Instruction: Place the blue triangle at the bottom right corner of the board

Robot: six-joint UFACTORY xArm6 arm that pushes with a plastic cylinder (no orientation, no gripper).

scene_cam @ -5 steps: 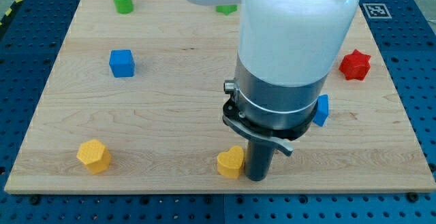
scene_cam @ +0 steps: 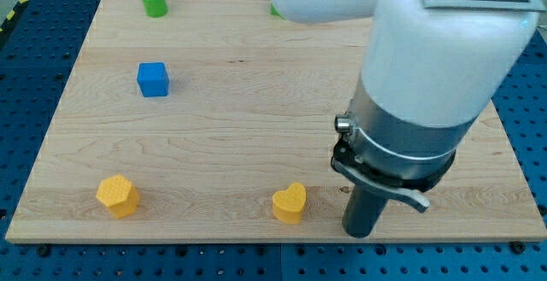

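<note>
The blue triangle does not show in the camera view; the arm's white and grey body covers the board's right side where it was. My tip (scene_cam: 363, 232) rests on the wooden board (scene_cam: 231, 144) near its bottom edge, right of centre. A yellow heart-shaped block (scene_cam: 290, 203) lies just to the tip's left, apart from it.
A blue cube (scene_cam: 153, 79) sits at the left. A yellow hexagonal block (scene_cam: 117, 196) is at the bottom left. A green cylinder (scene_cam: 154, 2) stands at the top left. A sliver of another green block (scene_cam: 276, 11) shows at the top under the arm.
The arm has moved to the view's right, and my tip has left the yellow heart's side. The arm now hides the blue triangle and the red block at the right.
</note>
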